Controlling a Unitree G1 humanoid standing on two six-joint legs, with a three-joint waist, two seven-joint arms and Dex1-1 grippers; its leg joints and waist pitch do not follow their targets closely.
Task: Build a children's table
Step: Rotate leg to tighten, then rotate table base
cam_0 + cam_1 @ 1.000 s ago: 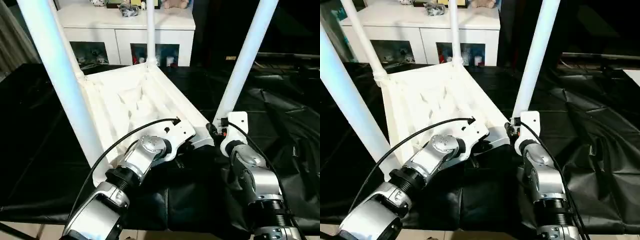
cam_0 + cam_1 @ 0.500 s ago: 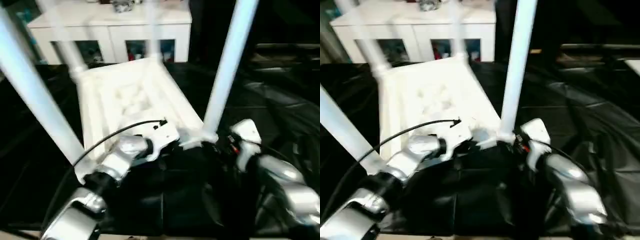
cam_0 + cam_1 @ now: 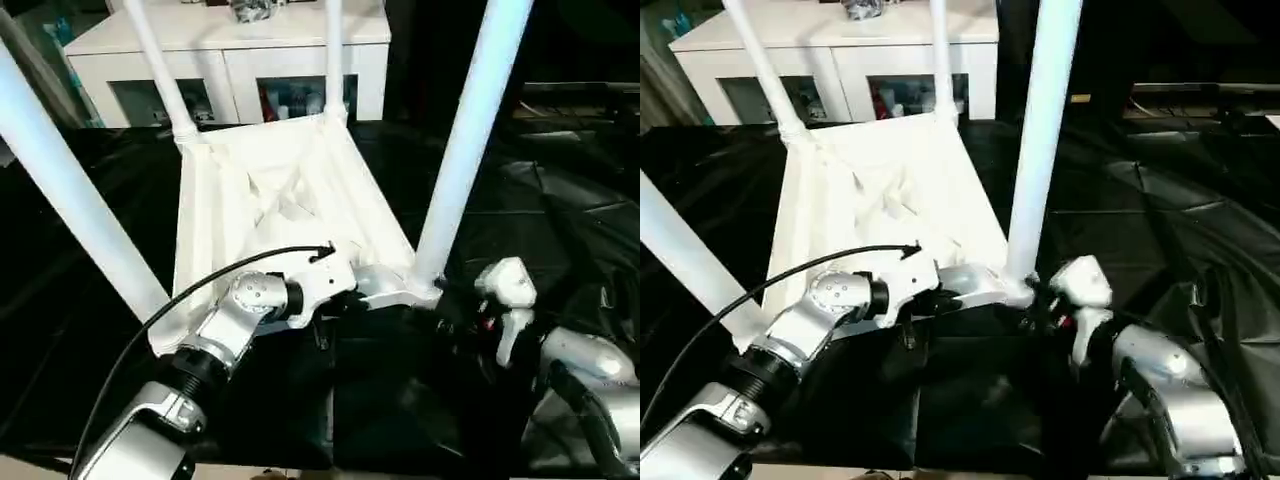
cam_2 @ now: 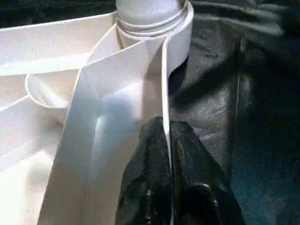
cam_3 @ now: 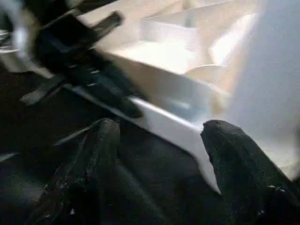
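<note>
you're looking at the black sheet (image 3: 560, 220) lying under everything, with the white cabinet (image 3: 230, 60) standing behind. the children's table (image 3: 270, 200) is lying upside down, legs rising. your left gripper (image 4: 166, 140) is pinching its near rim shut. your right gripper (image 5: 159, 136) is now gaping wider than a second ago, just beside the corner.

Tabletop (image 3: 560, 200) covered with wrinkled black sheeting. Children's table (image 3: 270, 200) lies on it upside down, ribbed underside up, legs pointing upward.
</note>
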